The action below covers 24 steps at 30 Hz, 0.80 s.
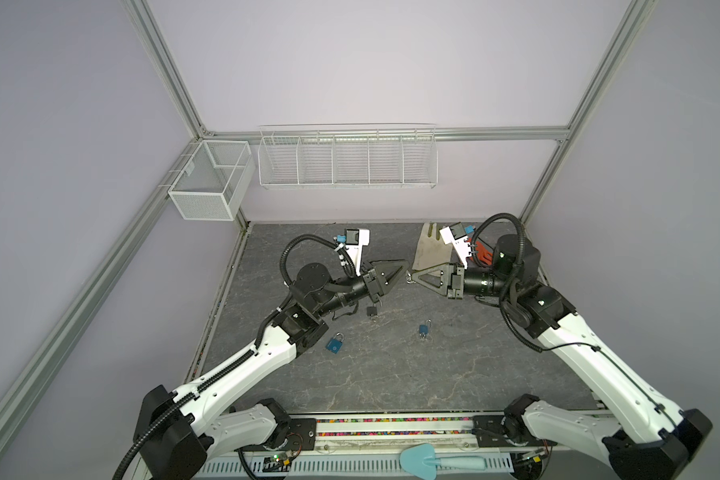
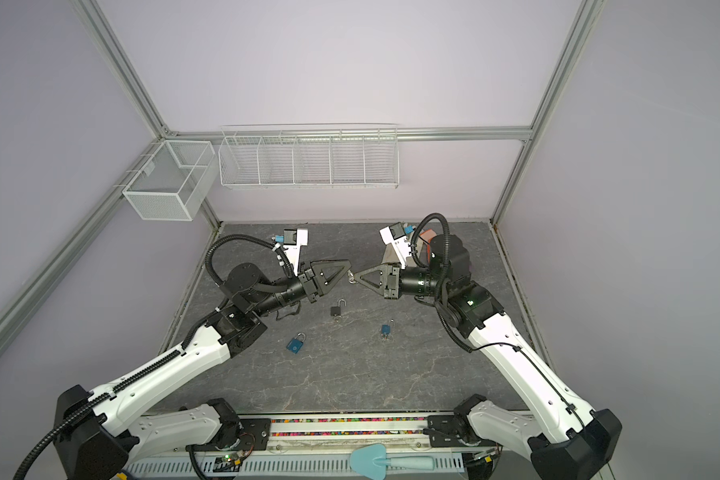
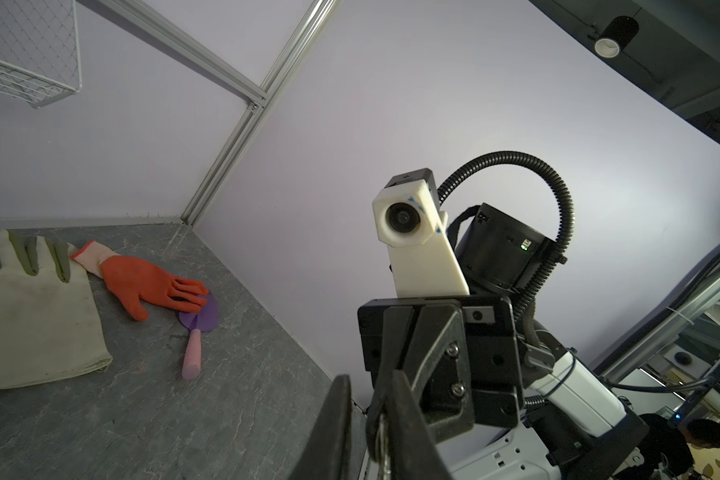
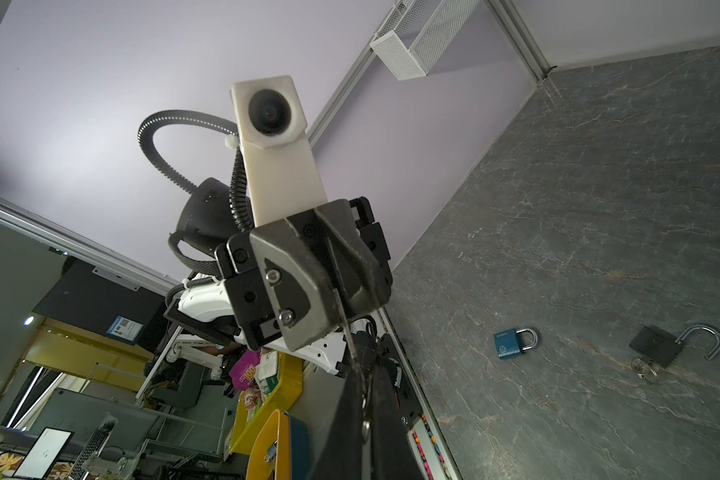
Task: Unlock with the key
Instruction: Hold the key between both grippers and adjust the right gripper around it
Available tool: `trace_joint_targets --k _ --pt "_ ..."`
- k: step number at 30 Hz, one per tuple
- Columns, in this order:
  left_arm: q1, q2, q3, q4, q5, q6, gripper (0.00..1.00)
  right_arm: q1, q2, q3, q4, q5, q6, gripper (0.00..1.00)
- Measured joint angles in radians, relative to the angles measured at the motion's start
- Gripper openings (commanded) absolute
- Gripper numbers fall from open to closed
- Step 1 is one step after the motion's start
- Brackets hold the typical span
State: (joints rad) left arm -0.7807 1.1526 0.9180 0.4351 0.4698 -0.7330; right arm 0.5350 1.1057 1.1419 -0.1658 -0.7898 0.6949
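**Key [image 1: 410,278] pinched at mid-frame, grippers tip to tip**

Middle of both top views, and there's the key, a small glint of metal held clear above the table [image 1: 391,374]. It's clamped in the closed tips of the right gripper [image 1: 415,277]. The left gripper [image 1: 404,264] stands nose to nose with it from the left side of the frame.

The right wrist view looks straight into the left gripper's jaws. There's only a slit between them, and whether they nip the key I cannot tell.

That same view gives us the locks. The black padlock [image 4: 657,347] has its shackle swung open and a bunch of keys [image 4: 645,370] at its base. The blue padlock [image 4: 512,343] has its shackle down.

The top views add a smaller blue padlock [image 1: 423,331], just right of centre, too small to read.

Only the left wrist view lays out the table's far corner: a pale glove [image 3: 30,316], and an orange glove [image 3: 142,286] with its fingers over a purple trowel [image 3: 202,318].
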Motion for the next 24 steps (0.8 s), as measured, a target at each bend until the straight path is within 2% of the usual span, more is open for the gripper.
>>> trace_joint_targets --k 5,9,12,14,17,22,24 --pt "0.000 0.013 0.001 0.000 0.004 -0.011 0.10 0.000 0.005 0.006 -0.024 0.012 -0.016 0.06" --pt "0.000 0.018 0.006 0.000 0.013 -0.017 0.00 0.000 0.006 0.012 -0.041 0.023 -0.024 0.06" --pt "0.000 0.018 0.008 0.000 0.014 -0.016 0.00 0.000 0.006 0.019 -0.051 0.027 -0.037 0.08" --pt "0.000 0.018 0.010 0.000 0.015 -0.016 0.00 0.000 0.006 0.023 -0.056 0.031 -0.047 0.16" --pt "0.002 0.018 0.010 0.000 0.016 -0.015 0.00 0.000 0.005 0.025 -0.067 0.038 -0.066 0.39" --pt "0.002 0.018 0.010 -0.001 -0.013 -0.014 0.00 -0.001 -0.017 0.021 -0.090 0.066 -0.092 0.63" --pt "0.002 0.018 0.010 0.000 -0.035 -0.015 0.00 -0.003 -0.042 -0.003 -0.079 0.085 -0.087 0.68"
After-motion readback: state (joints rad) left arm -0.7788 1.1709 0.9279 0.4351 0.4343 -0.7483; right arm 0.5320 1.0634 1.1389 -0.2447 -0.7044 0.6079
